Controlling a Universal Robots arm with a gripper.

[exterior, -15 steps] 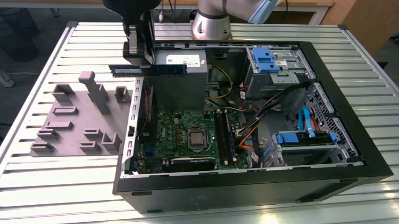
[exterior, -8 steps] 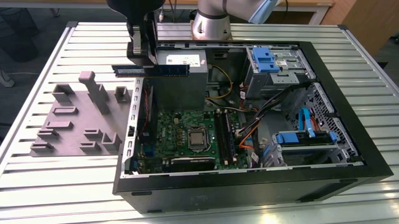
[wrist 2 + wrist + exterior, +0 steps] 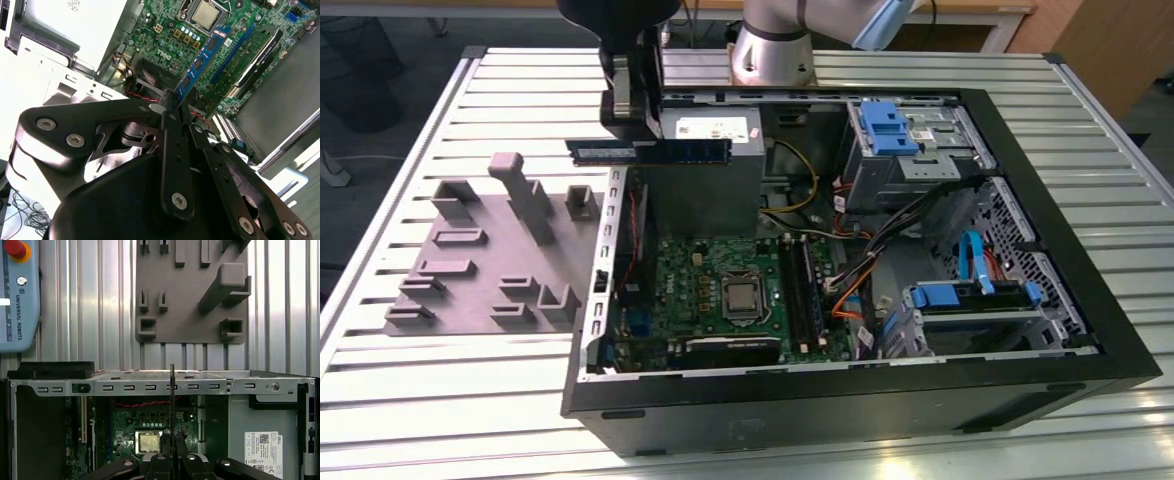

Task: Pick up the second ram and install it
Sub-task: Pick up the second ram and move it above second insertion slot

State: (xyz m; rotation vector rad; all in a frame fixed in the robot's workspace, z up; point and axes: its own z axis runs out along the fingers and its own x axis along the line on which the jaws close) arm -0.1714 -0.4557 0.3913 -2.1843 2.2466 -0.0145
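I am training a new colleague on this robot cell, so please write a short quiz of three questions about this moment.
1. True or false: the second ram sits in a slot of the motherboard.
2. What does the gripper hold? A) a cable B) the second ram C) nothing
3. Fill in: in the exterior view, the grey fixture plate lies on the table to the ____ of the computer case.
Key: 1 false, it is held above the case; 2 B; 3 left.
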